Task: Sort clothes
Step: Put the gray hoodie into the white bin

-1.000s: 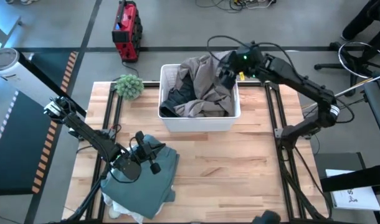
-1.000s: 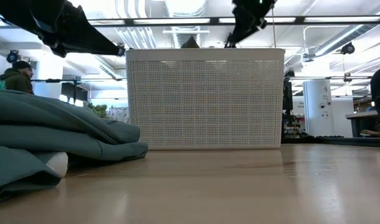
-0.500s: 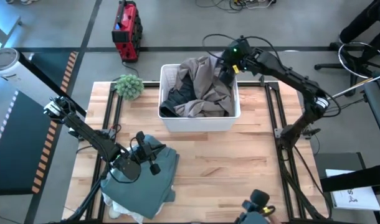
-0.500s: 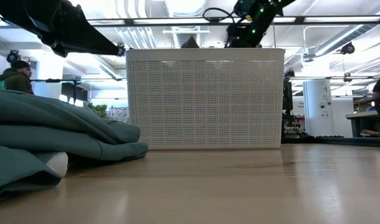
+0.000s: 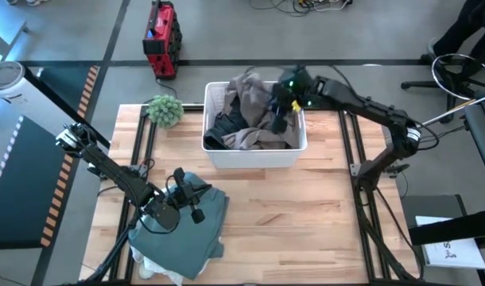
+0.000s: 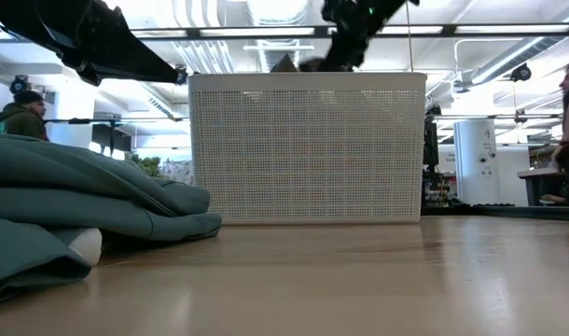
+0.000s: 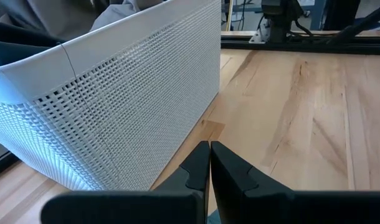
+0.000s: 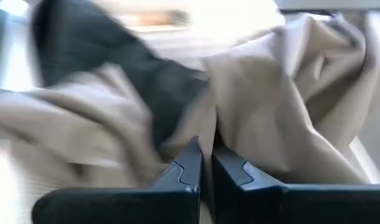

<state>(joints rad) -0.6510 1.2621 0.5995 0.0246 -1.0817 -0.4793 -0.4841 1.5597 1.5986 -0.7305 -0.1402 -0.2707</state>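
one white bin (image 5: 254, 151), one green plant (image 5: 164, 110), two robot arms, one grey-green garment (image 5: 196, 230)

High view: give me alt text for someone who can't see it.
The right hand is shut, down among tan and dark grey clothes in the white bin at the table's far edge. The left hand, shut, rests over a grey-green garment at the near left corner.

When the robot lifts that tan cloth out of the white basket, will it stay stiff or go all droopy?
Probably droopy: the tan cloth lies in soft crumpled folds in the white basket. It likely trails and may drag the dark piece tangled beside it. The right gripper, shut in its folds, pinches only a small bit, so most would hang.
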